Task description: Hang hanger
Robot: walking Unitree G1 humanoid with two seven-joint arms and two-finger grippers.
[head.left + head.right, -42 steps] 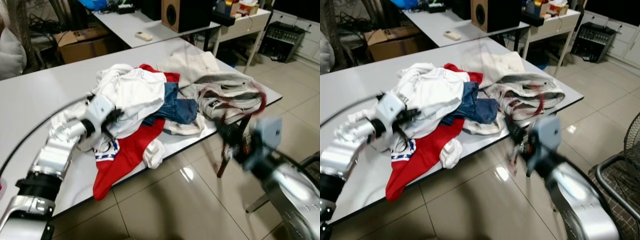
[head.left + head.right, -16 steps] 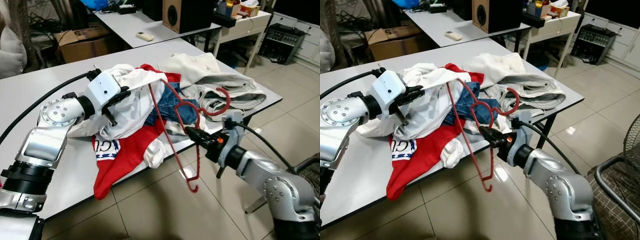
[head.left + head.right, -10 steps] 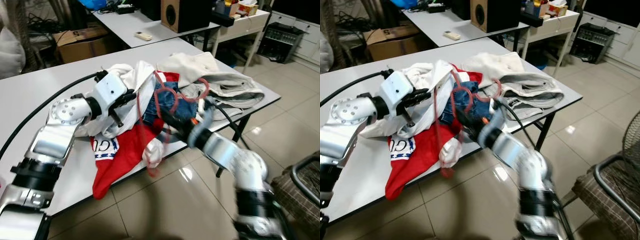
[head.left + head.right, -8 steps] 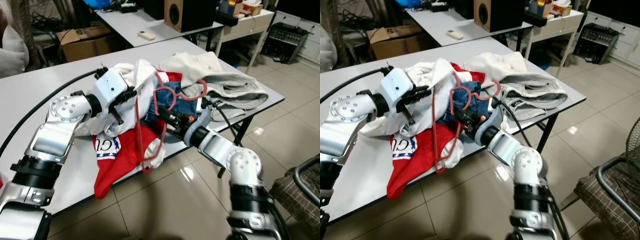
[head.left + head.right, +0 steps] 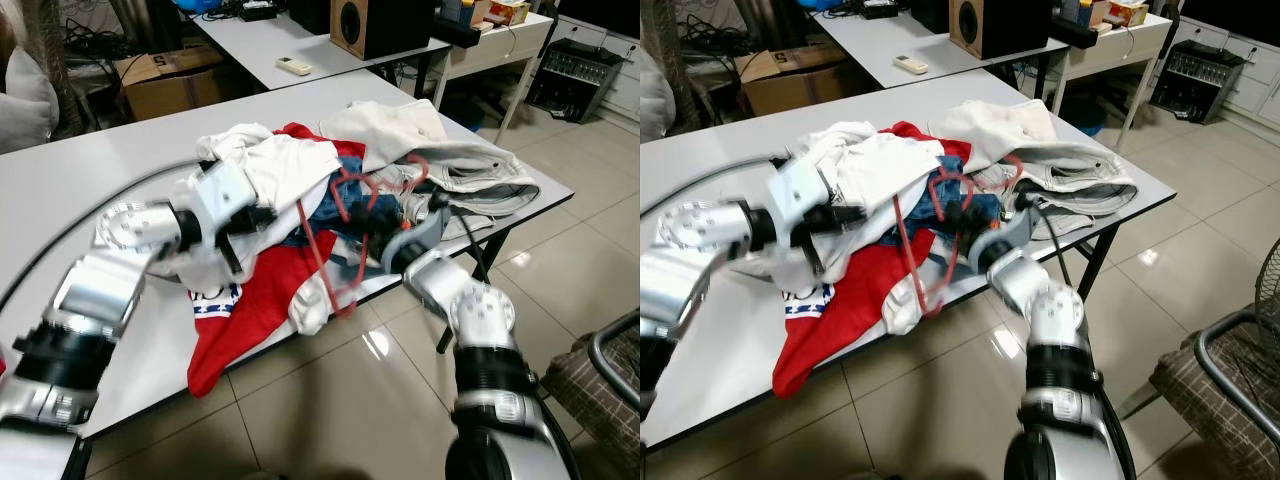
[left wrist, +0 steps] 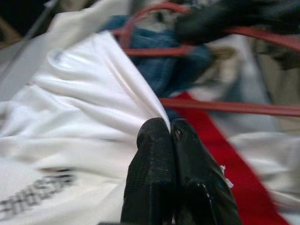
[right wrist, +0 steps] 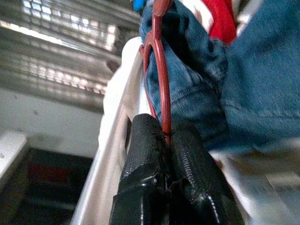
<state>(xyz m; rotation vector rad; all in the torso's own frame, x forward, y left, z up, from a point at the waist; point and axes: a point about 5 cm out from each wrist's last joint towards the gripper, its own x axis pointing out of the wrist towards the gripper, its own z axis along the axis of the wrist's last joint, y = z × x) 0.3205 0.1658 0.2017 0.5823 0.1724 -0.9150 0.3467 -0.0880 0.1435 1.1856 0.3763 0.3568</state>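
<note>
Left eye view, grey table [image 5: 60,190] w/ clothes pile [image 5: 300,200], tiled floor [image 5: 350,400], right jaws pinching red hanger [image 5: 345,240], left jaws nipping white shirt [image 6: 89,93].

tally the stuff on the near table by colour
white clothes: 2, shirt and beige-white jacket
red: 2, garment and hanger
blue: 1, jeans
total: 5

A workroom or lab, not a lived-in home: plain grey tables [image 5: 80,180] on a tiled floor [image 5: 330,400]. Behind the near table stand a speaker [image 5: 385,25], a cardboard box [image 5: 165,80], cables and an equipment rack [image 5: 585,75].
</note>
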